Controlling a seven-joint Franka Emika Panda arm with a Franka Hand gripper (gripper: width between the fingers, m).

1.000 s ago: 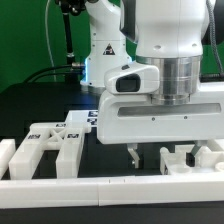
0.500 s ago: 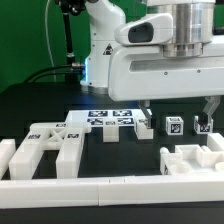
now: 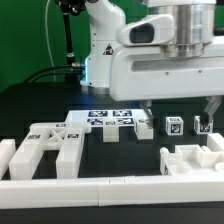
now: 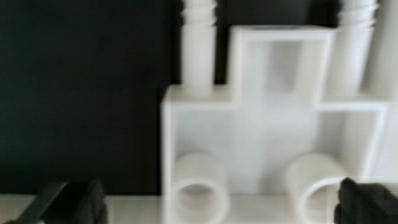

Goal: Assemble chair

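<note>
Claw (image 3: 178, 113) wide open and empty, hanging raised over the black desk (image 3: 40, 100) toward the exterior view's right. In the wrist view both black fingertips (image 4: 71, 202) straddle a blocky matte-white plastic chair piece (image 4: 249, 130) with a rectangular frame and two round sockets. No contact visible. Probably the same piece as the notched white block low at the exterior view's right, near side, just behind the plain white border rail (image 3: 100, 188).

Other chair parts lie loose on the desk. A white comb-shaped frame with square tags (image 3: 50, 145) sits near, at the exterior view's left. Two small tagged cubes sit just far of the socket piece, below the claw. The wrist view shows two slim white threaded posts that are part of the piece. The flat white marker board (image 3: 108, 117) is mid-desk.

Step, as judged: early, nothing joined, claw risen off the socket piece and moving away. Next move calls for moving on up and away, still open. The piece looks nearly as wide as the opening.

Edges: the rail is close on the near side and the cubes close on the far side, so it is tight there. Open desk lies far and toward the exterior view's left, with room to carry.
</note>
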